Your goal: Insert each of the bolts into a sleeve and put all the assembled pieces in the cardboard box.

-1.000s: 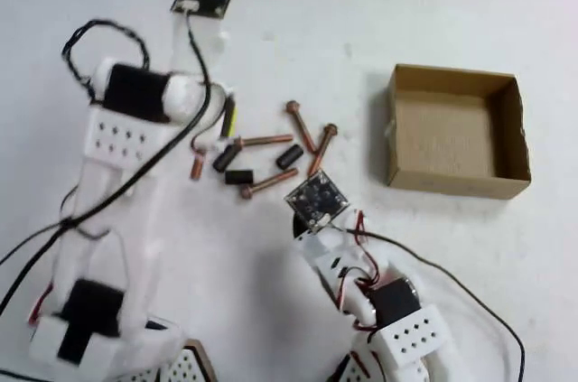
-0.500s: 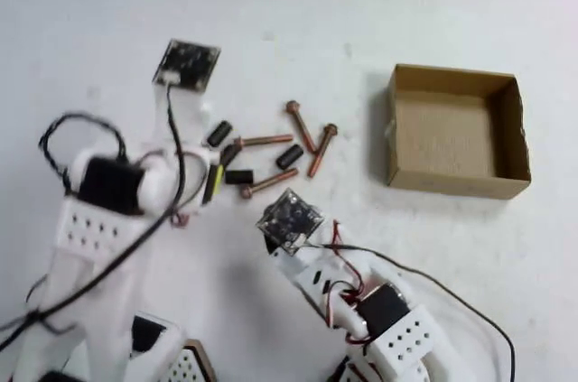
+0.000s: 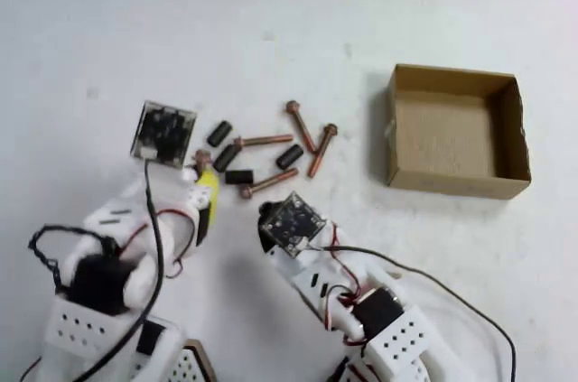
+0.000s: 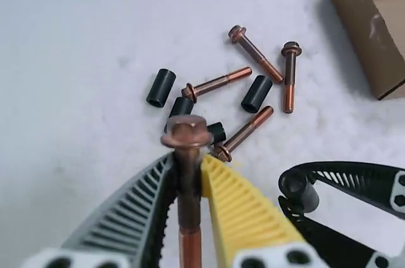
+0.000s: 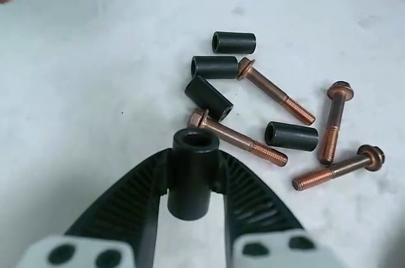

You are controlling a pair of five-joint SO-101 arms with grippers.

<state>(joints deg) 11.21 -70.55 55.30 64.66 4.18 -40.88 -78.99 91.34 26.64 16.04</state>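
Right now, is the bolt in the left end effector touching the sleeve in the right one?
Apart. The left wrist view shows the bolt and the sleeve separated by a yellow finger and a plain gap.

The high view looks down over the table [image 3: 361,21]; both wrist views, far nearer, share its loose bolts [image 4: 218,83] (and sleeves [image 5: 233,42]).

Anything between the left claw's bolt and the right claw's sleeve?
A yellow finger and a gap are visible between the bolt in the left claw and the sleeve in the right claw. A loose bolt lies with its head on the table close beside that gap.
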